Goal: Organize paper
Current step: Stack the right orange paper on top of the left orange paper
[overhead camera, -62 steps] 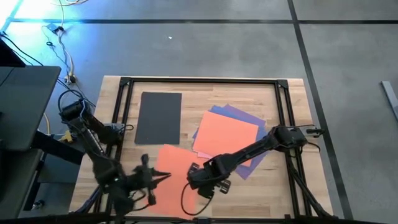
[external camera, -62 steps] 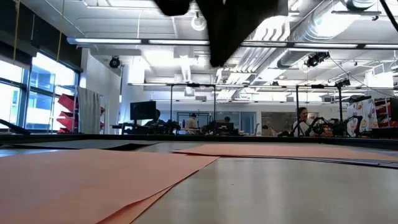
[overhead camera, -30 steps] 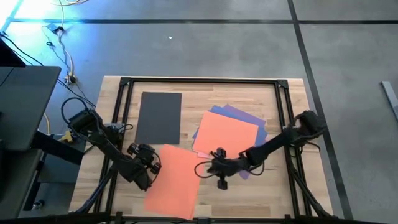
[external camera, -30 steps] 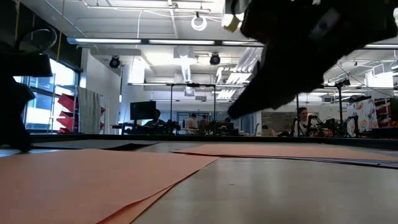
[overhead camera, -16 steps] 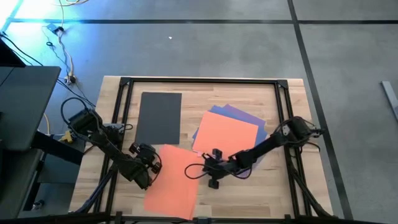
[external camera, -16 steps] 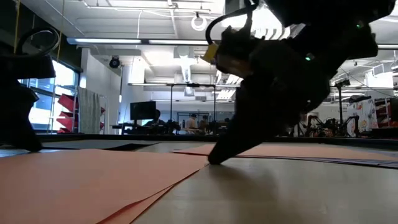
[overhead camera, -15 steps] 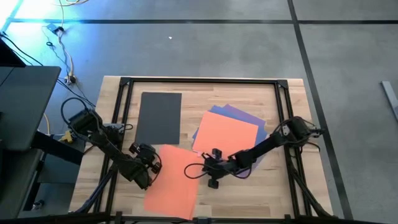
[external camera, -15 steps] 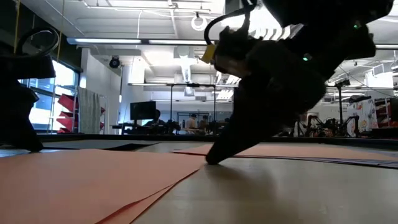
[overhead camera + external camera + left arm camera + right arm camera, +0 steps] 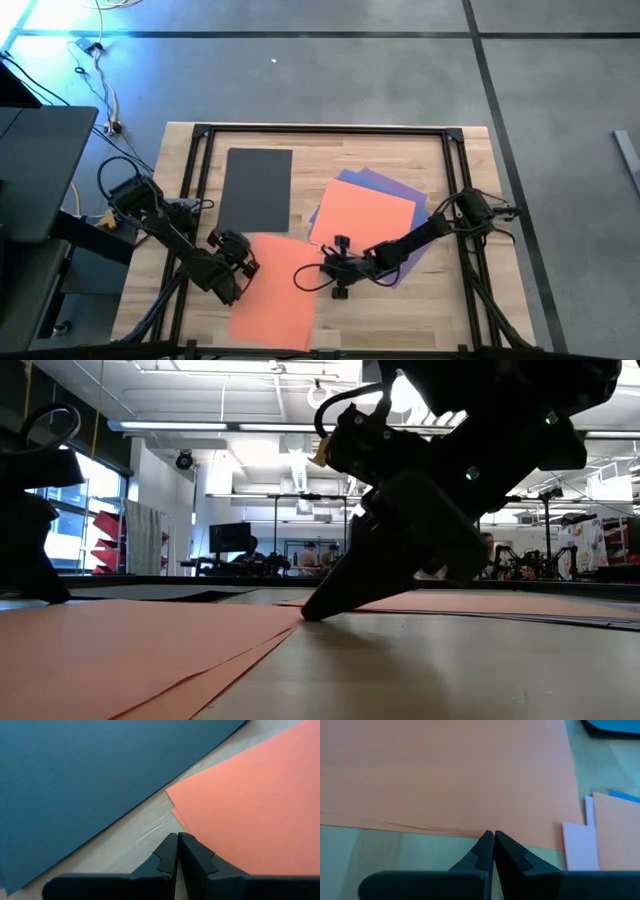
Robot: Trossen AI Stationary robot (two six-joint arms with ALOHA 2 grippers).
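Position report: my left gripper, fingers together, rests at the left edge of the lower orange sheet, below the dark grey sheet. My right gripper, fingers together, presses that sheet's right edge beside the orange-topped stack.

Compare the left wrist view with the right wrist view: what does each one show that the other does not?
Only the left wrist view shows more than a corner of the dark grey rectangular paper sheet, lying apart from the orange sheet's corner, with bare wood between them.

Only the right wrist view shows the pale pink paper sheet and a blue paper sheet's corner peeking from under another orange sheet.

Both show the large orange paper sheet on the wooden table, with a shut gripper at its edge: the left gripper and the right gripper.
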